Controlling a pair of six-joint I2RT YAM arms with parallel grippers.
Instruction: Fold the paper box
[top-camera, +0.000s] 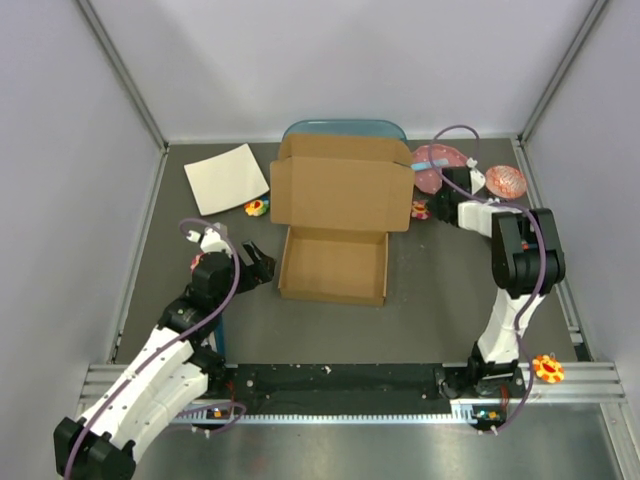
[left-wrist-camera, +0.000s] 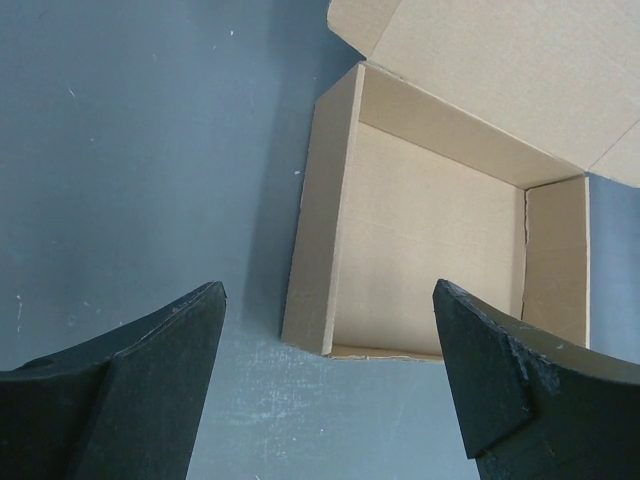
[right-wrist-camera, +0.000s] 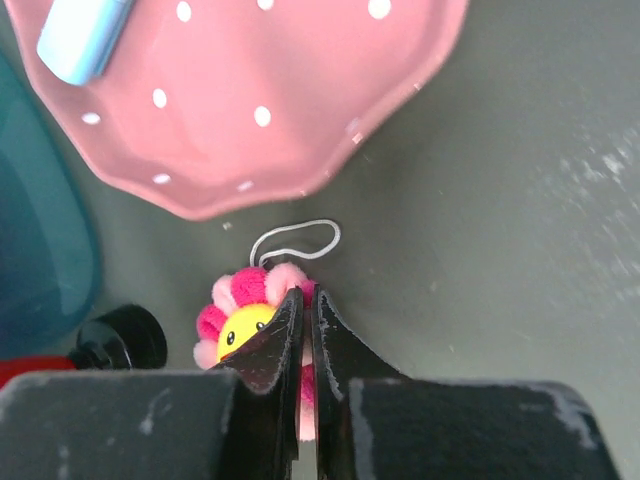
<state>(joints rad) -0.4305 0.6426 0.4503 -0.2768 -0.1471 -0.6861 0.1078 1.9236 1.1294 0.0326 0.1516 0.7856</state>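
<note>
The brown cardboard paper box (top-camera: 335, 265) stands mid-table with its walls up and its lid (top-camera: 342, 190) open and tilted back behind it. In the left wrist view the box (left-wrist-camera: 440, 220) is just ahead and to the right, empty inside. My left gripper (top-camera: 255, 265) is open and empty, raised over the mat beside the box's left wall, not touching it; it shows in its own view (left-wrist-camera: 330, 310). My right gripper (right-wrist-camera: 306, 295) is shut on a pink and yellow flower plush toy (right-wrist-camera: 240, 320) by the lid's right end, where the toy (top-camera: 421, 210) also shows from above.
A cream-white sheet (top-camera: 227, 178) lies back left, with a second small flower toy (top-camera: 257, 208) near it. A teal tray (top-camera: 340, 130) sits behind the lid. A pink dotted plate (right-wrist-camera: 250, 90) holding a light blue item (right-wrist-camera: 85, 30) is back right, beside a pink-red object (top-camera: 505, 180).
</note>
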